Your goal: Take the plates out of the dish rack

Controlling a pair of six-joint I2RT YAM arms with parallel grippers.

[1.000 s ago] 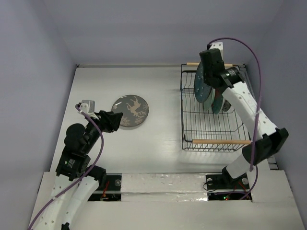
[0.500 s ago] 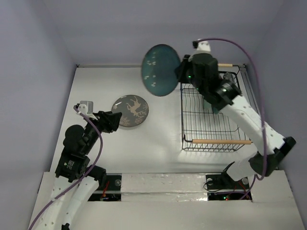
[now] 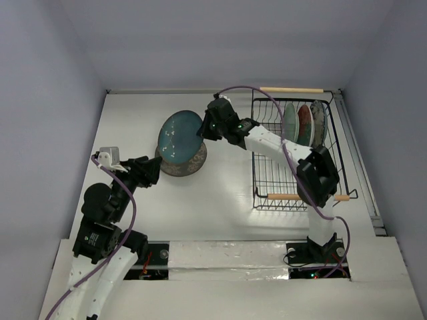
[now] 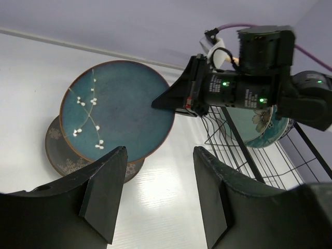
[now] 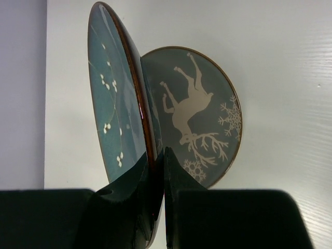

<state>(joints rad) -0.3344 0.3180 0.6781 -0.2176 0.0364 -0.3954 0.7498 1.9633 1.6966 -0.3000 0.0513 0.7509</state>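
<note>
The right gripper [image 3: 202,128] grips the rack-side rim of the teal plate [image 3: 179,135], held tilted directly above the deer plate [image 3: 185,168] lying flat on the bench [image 3: 227,200], left of the rack [image 3: 300,197]; the left gripper [image 3: 152,170], open and empty, waits just beside

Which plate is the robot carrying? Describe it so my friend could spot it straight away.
On the white table, left of the black wire dish rack, the right hand pinches a glossy teal plate by its rim, tilted over a dark grey deer plate lying flat. Small white blossoms mark it, and it is the only plate neither in the rack nor lying down.
</note>
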